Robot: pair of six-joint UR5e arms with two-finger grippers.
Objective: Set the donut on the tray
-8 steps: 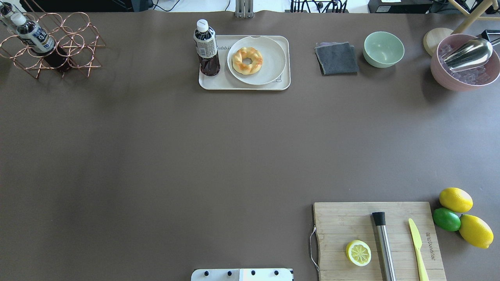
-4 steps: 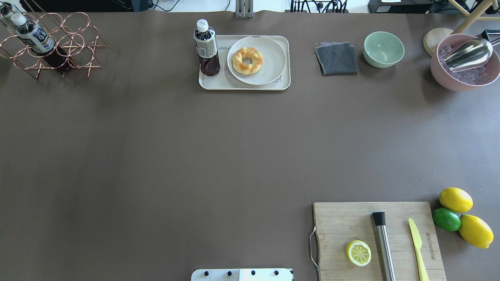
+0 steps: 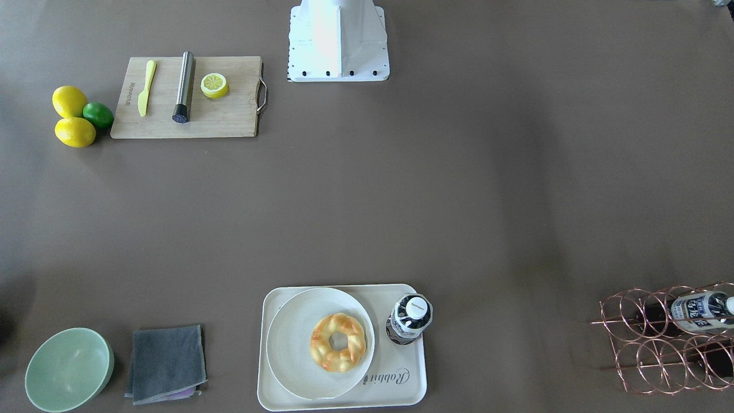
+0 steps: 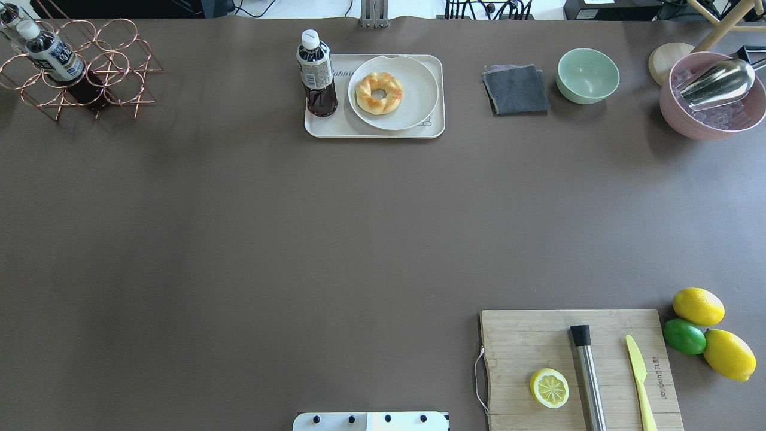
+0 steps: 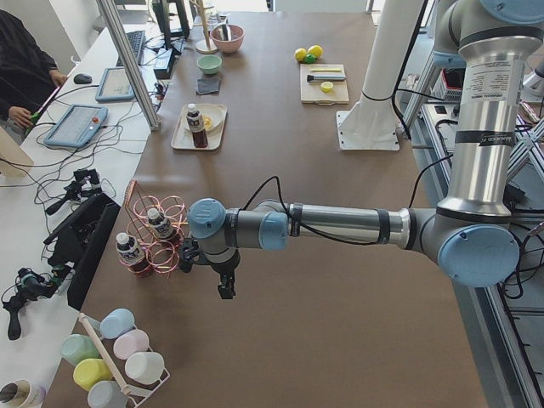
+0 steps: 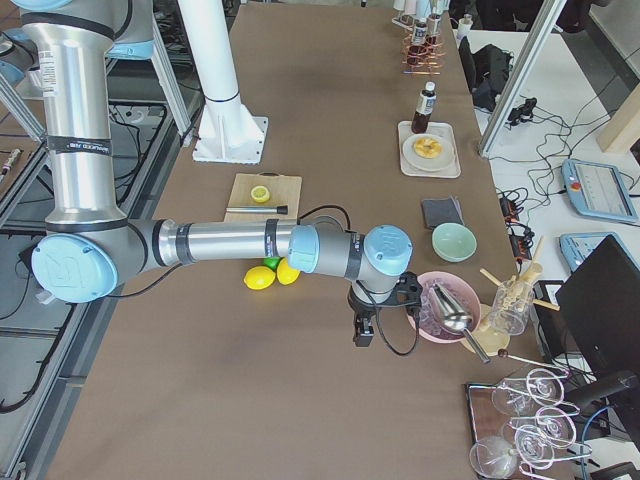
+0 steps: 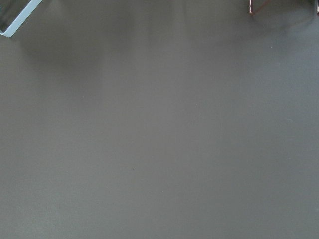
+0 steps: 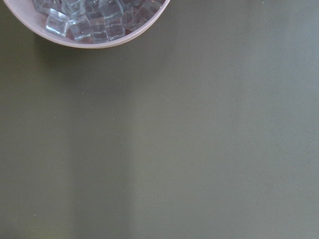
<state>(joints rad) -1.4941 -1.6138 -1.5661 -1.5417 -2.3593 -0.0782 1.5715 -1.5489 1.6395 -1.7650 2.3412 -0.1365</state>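
Observation:
The golden twisted donut (image 4: 379,93) lies on a round off-white plate (image 4: 417,90), and the plate sits on the cream tray (image 4: 335,127) at the table's far middle. It also shows in the front-facing view (image 3: 338,342), with the tray's (image 3: 395,390) "Rabbit" script beside it. A dark drink bottle (image 4: 316,75) stands on the tray's left end. My left gripper (image 5: 225,289) hangs over bare table near the copper rack. My right gripper (image 6: 362,335) hangs beside the pink ice bowl. Both show only in the side views, so I cannot tell whether they are open or shut.
A copper wire rack (image 4: 84,69) with bottles stands far left. A grey cloth (image 4: 516,90), green bowl (image 4: 587,75) and pink ice bowl with scoop (image 4: 712,99) stand far right. A cutting board (image 4: 580,368) holds a lemon half, steel tool and knife; lemons and a lime (image 4: 700,329) lie beside it.

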